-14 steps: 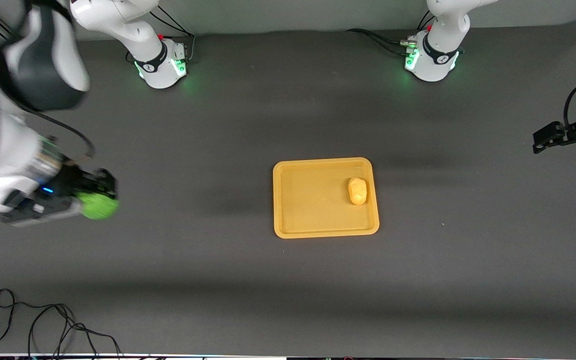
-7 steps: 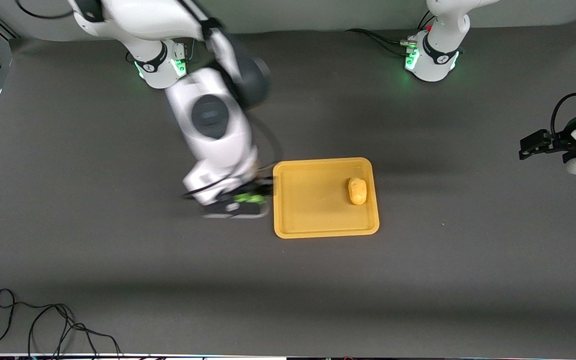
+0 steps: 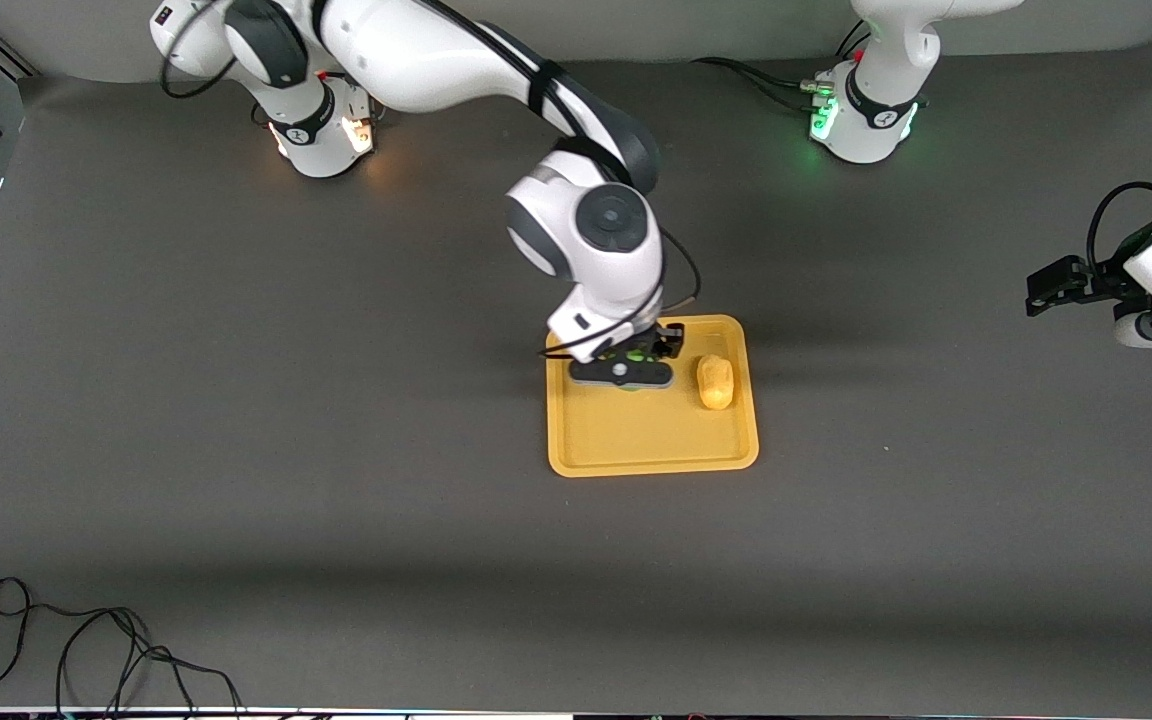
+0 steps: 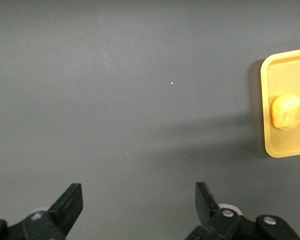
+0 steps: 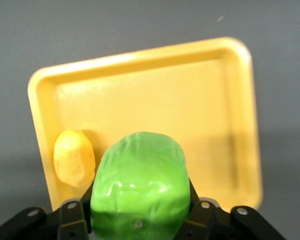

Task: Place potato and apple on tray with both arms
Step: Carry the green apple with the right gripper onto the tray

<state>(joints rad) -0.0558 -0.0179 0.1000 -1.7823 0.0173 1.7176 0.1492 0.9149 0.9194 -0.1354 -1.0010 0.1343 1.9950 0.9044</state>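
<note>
The yellow-orange tray (image 3: 636,440) lies mid-table. The potato (image 3: 715,382) lies in it at the end toward the left arm; it also shows in the right wrist view (image 5: 74,157) and the left wrist view (image 4: 286,111). My right gripper (image 3: 641,355) is over the tray, shut on the green apple (image 5: 138,186), of which only a sliver shows in the front view (image 3: 635,354). My left gripper (image 4: 139,200) is open and empty, held over bare table at the left arm's end (image 3: 1051,284), well away from the tray (image 4: 290,145).
The tray (image 5: 155,110) has bare floor beside the potato. A black cable (image 3: 86,650) lies on the table at the edge nearest the front camera, toward the right arm's end. The right arm's elbow and wrist (image 3: 586,230) hang over the table beside the tray.
My right gripper has swung with the apple from the right arm's end of the table to over the tray. My left gripper has drifted slightly toward the tray.
</note>
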